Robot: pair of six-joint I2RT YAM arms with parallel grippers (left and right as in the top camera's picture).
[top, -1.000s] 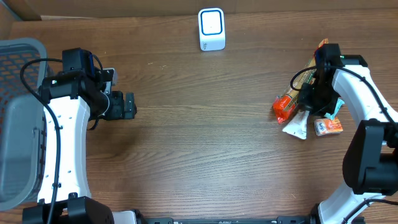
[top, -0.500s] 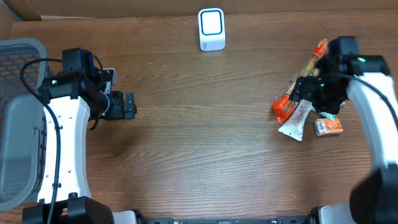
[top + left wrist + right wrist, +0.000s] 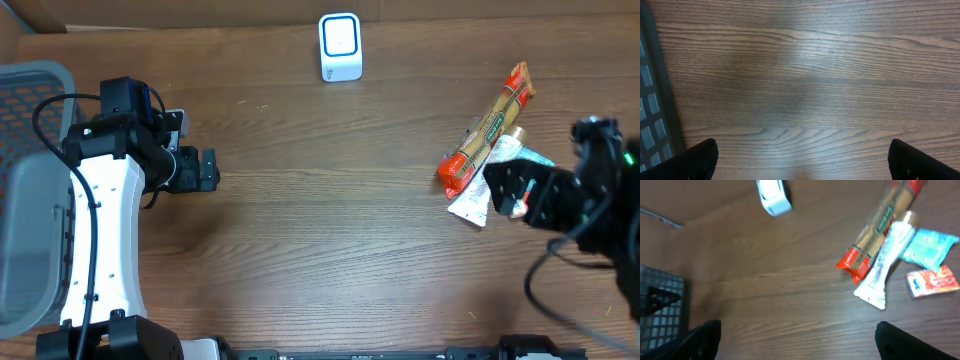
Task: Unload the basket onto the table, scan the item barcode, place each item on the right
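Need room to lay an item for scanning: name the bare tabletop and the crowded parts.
Bare: the middle, between the left gripper, the scanner and the orange packet. Crowded: the right, where that packet, a white tube and a teal packet bunch below the right gripper.

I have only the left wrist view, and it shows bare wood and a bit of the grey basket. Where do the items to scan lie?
Observer: In a small pile on the robot's right side of the table: a long orange pack, a white tube, a teal packet and a small orange box.
Operator: Does the right gripper hold one of them?
Observer: No. The right gripper is open, with nothing between its fingers, high above the pile.
Operator: And where is the scanner?
Observer: The white scanner stands at the far edge of the table, about midway between the two arms.
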